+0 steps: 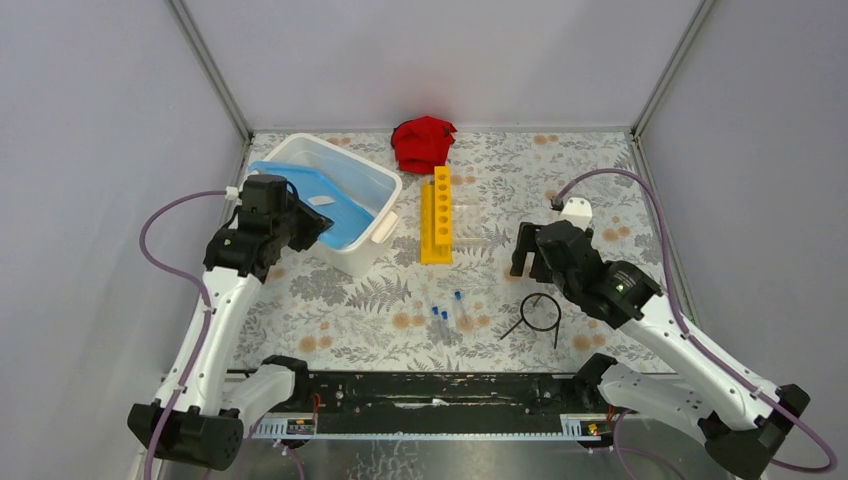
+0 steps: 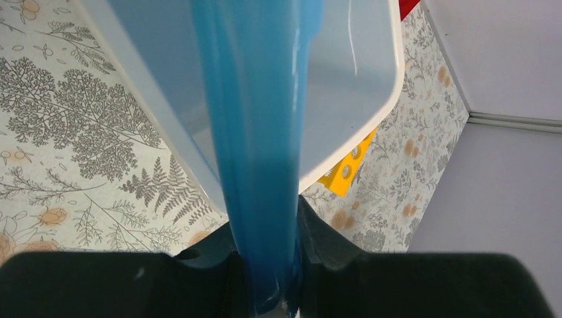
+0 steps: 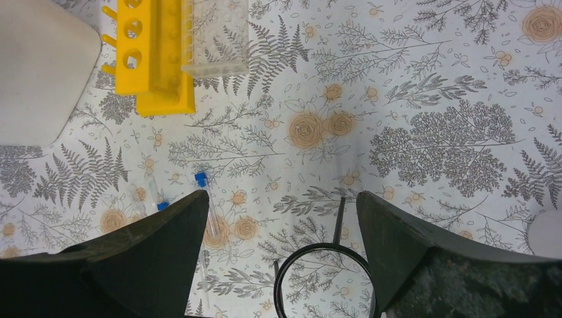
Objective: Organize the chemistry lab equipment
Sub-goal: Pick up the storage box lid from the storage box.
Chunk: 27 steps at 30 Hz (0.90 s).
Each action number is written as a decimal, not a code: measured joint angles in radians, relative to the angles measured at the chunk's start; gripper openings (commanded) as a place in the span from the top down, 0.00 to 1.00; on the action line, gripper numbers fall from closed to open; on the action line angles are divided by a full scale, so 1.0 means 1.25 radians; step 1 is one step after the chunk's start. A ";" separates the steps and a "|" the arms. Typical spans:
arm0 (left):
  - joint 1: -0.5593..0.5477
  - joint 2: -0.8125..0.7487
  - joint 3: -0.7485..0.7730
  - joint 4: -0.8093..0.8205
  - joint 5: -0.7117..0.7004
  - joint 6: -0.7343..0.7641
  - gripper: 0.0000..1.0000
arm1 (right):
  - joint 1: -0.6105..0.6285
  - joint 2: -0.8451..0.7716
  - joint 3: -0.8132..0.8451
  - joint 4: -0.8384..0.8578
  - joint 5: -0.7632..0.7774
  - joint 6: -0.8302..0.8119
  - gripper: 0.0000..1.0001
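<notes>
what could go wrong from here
The left jaws pinch the blue lid by one thin edge above the tub; it may twist or slip. The right jaws stand open over the upright wire ring stand, hard to grip, and could nudge the loose tubes beside them.

Bright, even, diffuse light falls from above, and shadows on the floral table [image 1: 600,180] are faint and soft. In the left wrist view the blue lid [image 2: 258,165] is very close and blurred, with 1 thin glare streak. The right wrist view's fingers [image 3: 139,265] look soft-edged, while the table is sharp.
</notes>
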 measured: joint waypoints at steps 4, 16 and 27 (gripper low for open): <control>0.000 -0.021 0.000 -0.018 0.010 -0.011 1.00 | 0.003 -0.035 0.000 -0.037 -0.005 0.010 0.12; 0.000 -0.072 0.000 -0.054 0.021 -0.054 1.00 | 0.006 -0.071 -0.004 -0.143 -0.068 0.043 0.20; -0.002 -0.073 0.074 -0.057 -0.020 -0.051 1.00 | 0.043 -0.084 -0.047 -0.158 -0.112 0.092 0.22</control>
